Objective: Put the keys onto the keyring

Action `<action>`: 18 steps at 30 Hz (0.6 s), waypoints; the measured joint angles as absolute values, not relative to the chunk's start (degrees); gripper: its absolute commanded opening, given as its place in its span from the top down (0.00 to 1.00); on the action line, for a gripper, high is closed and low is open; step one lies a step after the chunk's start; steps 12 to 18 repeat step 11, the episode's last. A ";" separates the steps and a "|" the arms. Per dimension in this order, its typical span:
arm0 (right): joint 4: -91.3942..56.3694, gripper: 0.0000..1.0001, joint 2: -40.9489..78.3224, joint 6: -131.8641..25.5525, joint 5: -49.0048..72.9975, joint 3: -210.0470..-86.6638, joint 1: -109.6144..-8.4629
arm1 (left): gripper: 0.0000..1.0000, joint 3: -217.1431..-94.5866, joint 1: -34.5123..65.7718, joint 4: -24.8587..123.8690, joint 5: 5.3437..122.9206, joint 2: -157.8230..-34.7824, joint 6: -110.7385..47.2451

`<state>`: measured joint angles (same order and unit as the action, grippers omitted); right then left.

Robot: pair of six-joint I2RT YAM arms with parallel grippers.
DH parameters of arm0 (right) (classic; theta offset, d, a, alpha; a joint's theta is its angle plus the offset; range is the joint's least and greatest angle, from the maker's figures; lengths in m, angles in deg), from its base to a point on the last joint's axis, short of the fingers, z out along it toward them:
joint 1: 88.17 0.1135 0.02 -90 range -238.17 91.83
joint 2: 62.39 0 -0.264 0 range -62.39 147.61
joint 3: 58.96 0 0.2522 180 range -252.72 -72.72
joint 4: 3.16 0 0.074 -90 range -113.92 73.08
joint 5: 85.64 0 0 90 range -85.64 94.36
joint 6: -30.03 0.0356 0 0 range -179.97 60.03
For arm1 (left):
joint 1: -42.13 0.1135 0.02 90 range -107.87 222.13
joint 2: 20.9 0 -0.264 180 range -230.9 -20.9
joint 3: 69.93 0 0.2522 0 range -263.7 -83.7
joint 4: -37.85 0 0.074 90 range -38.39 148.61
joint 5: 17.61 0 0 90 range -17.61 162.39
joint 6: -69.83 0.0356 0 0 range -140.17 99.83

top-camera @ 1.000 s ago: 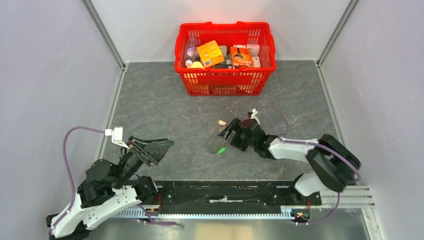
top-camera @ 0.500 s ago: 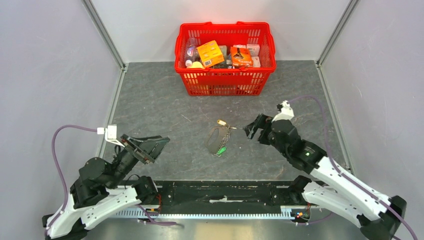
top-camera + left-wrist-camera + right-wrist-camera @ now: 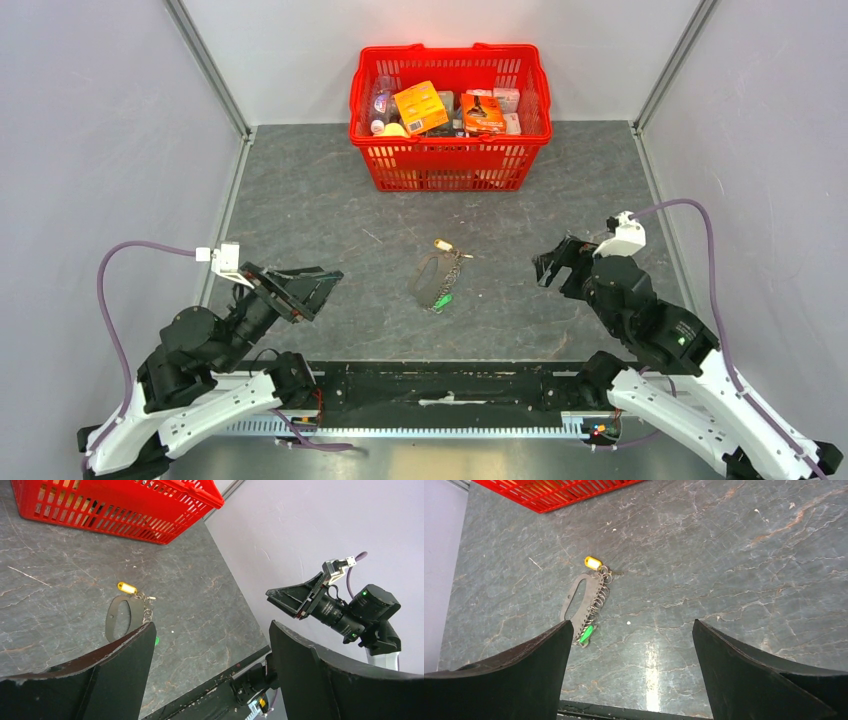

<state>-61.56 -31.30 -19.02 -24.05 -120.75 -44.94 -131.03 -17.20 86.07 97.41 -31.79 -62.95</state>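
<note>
Both keys are lying against the keyring, seemingly attached; task appearing complete. Left arm and right arm are hovering well apart from the keyring, jaws spread

- A robot test cell in a lab, built as a small enclosed booth.
- A red shopping basket packed with small grocery boxes stands on a grey, stone-patterned tabletop.
- Plain pale panels close in the space to the left, to the right and behind the basket, joined by bare aluminium posts.
- Opposite the basket, a left robot arm and a right robot arm are bolted along a black rail.
</note>
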 measured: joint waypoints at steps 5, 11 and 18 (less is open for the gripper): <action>-64.03 0.03 -30.19 -19.33 -24.48 -122.09 -44.94 | 0.09 -131.03 -17.20 86.07 97.39 -31.79 -62.93; -65.56 0.03 -29.88 -19.83 -24.05 -122.22 -44.94 | 0.09 -131.03 -17.20 86.07 97.39 -31.79 -62.91; -65.56 0.03 -29.88 -19.83 -24.05 -122.22 -44.94 | 0.09 -131.03 -17.20 86.07 97.39 -31.79 -62.91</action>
